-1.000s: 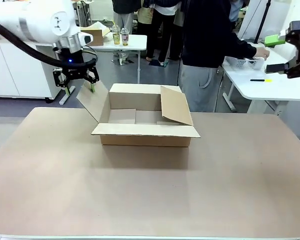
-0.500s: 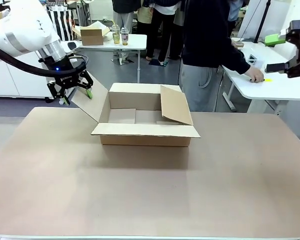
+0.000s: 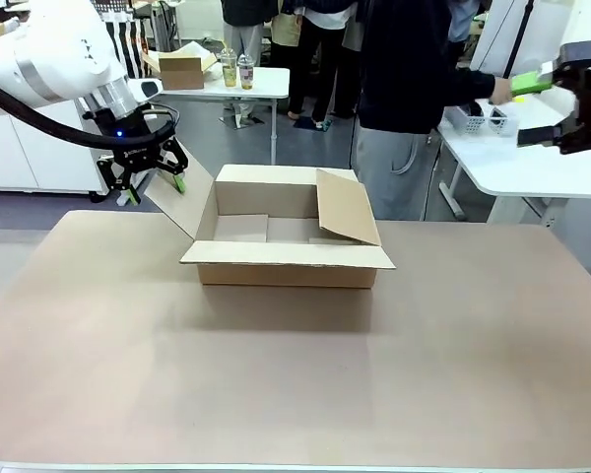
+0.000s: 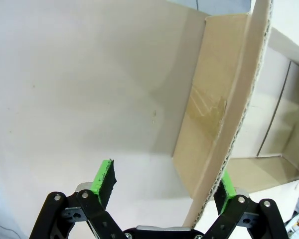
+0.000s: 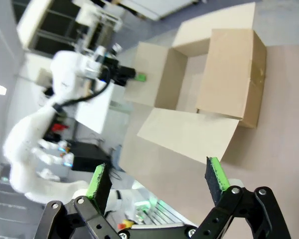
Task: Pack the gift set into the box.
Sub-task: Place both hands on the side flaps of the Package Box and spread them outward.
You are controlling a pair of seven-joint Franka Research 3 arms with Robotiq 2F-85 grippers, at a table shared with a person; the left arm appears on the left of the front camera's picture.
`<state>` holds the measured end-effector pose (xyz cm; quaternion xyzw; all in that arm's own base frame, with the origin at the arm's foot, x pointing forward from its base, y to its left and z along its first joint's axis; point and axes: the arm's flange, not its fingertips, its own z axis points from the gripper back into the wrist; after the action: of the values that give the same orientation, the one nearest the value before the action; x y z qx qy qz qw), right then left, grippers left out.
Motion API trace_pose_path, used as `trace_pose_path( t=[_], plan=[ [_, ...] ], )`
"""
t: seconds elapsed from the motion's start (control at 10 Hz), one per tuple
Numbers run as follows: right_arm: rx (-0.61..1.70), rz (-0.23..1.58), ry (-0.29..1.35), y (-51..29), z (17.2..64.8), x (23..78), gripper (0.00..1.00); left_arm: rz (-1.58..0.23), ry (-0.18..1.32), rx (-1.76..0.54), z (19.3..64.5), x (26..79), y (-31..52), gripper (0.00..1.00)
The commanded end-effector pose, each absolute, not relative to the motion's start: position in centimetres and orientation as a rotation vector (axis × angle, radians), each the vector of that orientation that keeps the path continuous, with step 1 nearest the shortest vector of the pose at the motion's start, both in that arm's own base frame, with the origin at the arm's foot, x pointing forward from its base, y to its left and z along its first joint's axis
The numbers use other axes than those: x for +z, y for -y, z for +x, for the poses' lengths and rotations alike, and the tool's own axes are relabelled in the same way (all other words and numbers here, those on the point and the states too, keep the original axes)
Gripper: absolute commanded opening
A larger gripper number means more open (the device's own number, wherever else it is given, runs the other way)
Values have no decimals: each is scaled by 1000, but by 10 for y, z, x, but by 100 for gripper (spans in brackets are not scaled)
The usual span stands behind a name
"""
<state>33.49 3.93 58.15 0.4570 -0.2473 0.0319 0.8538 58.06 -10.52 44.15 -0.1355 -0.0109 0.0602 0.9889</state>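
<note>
Box (image 3: 286, 251) of brown corrugated card, standing open on the counter (image 3: 276, 394) with three flaps turned out and the right one leaning in over it. The left tool (image 3: 155, 189) hangs at the outer edge of the box's left flap (image 3: 175, 202), which slopes up and away from the box. In the front view the tool's fingers are spread, one to each side of the flap's edge, and whether either touches the card cannot be told from there. The left wrist view gives the closer reading. The flap's raw corrugated edge runs up between the two green pads (image 4: 103, 178), well clear of one and hard against the other, which it partly hides. The box's bare inside lies beyond that edge. The right tool (image 3: 532, 110) is raised well above and off to the side of the box, fingers spread, gripping nothing. A person's hand (image 3: 499, 91) is just beside its upper finger. The right wrist view looks down between its parted fingers onto the whole box, with the left arm (image 5: 70, 79) at the far flap.
</note>
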Motion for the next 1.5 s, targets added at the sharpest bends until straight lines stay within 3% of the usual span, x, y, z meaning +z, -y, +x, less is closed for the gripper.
trace_pose_path(
  t=[0.0, 0.3, 0.7, 1.1, 1.4],
  plan=[
    [131, 649, 355, -111, 415, 597, 100, -252, 32, 138, 580, 443, 105, 100],
    [232, 383, 194, -222, 488, 568, 100, -252, 32, 138, 580, 443, 105, 100],
    [308, 103, 267, -315, 526, 500, 100, -252, 32, 138, 580, 443, 105, 100],
    [336, -218, 385, -348, 540, 436, 100, -252, 32, 138, 580, 443, 105, 100],
    [316, -106, 345, -350, 538, 425, 100, -252, 32, 138, 580, 443, 105, 100]
  ],
)
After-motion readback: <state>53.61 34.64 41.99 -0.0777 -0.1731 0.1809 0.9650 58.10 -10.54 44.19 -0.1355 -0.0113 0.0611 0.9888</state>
